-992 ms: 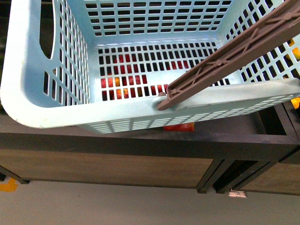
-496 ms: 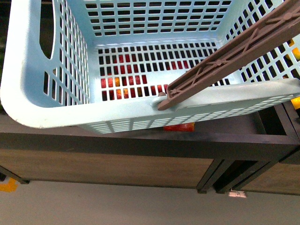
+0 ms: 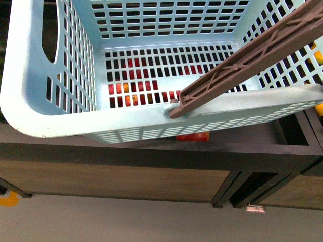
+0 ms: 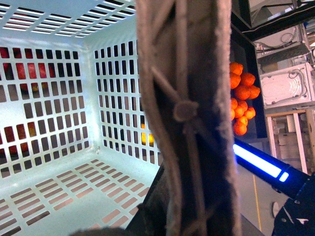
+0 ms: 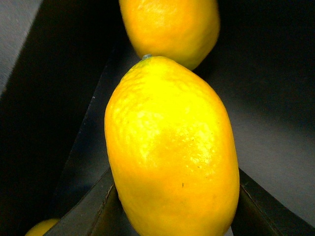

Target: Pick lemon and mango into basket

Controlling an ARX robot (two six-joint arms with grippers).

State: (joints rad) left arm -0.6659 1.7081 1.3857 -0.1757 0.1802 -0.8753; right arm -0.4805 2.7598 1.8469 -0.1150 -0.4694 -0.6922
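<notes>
Item: lemon (image 5: 170, 147), bright yellow, oval
- Location: between the fingers of the right gripper (image 5: 177, 196), which press on both flanks and grip it. It is outside the basket (image 3: 126, 121)
- Long axis: runs along the fingers, with the tip touching a second yellow fruit (image 5: 170, 27) beyond
- Basket: tilted, raised before the shelf (image 3: 151, 154), brown handle (image 3: 242, 60) swung up, floor bare
- Left gripper: gripping the basket handle
- Oranges (image 4: 241, 98): piled beyond the basket
- Judgement: the right arm is nearer, and the lift should pull clear of the neighbouring fruit first
</notes>
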